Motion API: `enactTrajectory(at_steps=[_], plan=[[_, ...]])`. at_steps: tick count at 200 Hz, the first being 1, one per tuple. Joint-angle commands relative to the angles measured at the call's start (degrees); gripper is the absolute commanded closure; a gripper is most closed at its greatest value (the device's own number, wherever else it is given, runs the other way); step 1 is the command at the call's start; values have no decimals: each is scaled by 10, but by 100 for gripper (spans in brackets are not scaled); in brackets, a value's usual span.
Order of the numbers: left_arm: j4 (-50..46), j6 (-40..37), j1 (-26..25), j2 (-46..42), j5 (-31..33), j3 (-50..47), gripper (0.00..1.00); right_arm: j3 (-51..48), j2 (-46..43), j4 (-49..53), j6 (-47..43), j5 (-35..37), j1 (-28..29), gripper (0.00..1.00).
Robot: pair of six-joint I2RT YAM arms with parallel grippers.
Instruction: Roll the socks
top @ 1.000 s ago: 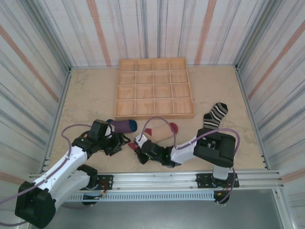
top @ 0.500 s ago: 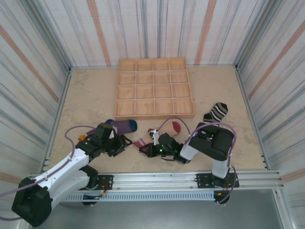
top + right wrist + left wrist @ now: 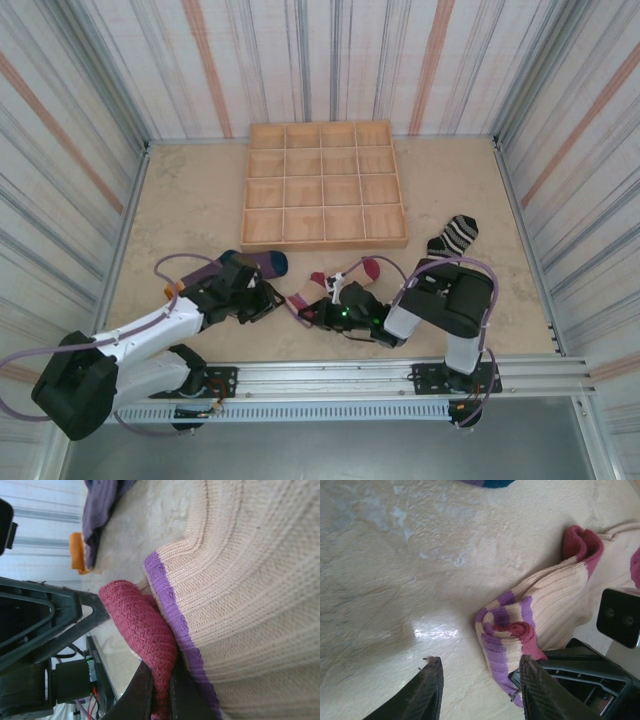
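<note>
The peach sock lies near the front of the table, its striped cuff end curled into a small roll. My right gripper is shut on the dark-red cuff, which is pinched between its jaws. From the left, my left gripper comes up to that roll with its fingers apart. The roll sits just ahead of the right fingertip and is not clamped. Behind the left gripper lies the purple sock, and the black-and-white striped sock lies at the right.
A wooden tray divided into compartments stands at the back middle of the table. Striped walls close in both sides and the back. The right gripper's black body lies right beside the left gripper's right finger.
My right gripper has carried the peach sock's cuff to the right and curled it over. The left gripper has moved right toward the roll, and its fingers have narrowed.
</note>
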State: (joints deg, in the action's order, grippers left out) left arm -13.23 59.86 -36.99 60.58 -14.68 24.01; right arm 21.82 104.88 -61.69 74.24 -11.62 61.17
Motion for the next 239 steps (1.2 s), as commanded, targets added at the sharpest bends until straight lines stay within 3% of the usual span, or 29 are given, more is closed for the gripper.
enactTrajectory(at_steps=[1,30,70,88,143,180,204,225,239], plan=[[12,-1,-8,8,20,13,56,-2,-42,181,34,40,6,100],[42,3,-19,21,19,7,56,10,-64,257,34,51,4,100],[88,3,-48,52,26,7,44,5,-26,201,47,38,2,100],[105,9,-54,74,25,7,55,-1,-15,183,55,41,2,100],[128,17,-61,121,35,7,60,-13,-16,170,63,40,-1,100],[132,26,-61,143,48,9,69,-15,-12,157,64,36,-5,100],[104,32,-61,161,63,24,85,-15,-10,162,55,38,-5,100],[71,26,-58,167,75,41,100,-16,-28,176,30,41,-6,86],[38,4,-50,173,72,61,100,-8,-55,212,1,42,-5,73]])
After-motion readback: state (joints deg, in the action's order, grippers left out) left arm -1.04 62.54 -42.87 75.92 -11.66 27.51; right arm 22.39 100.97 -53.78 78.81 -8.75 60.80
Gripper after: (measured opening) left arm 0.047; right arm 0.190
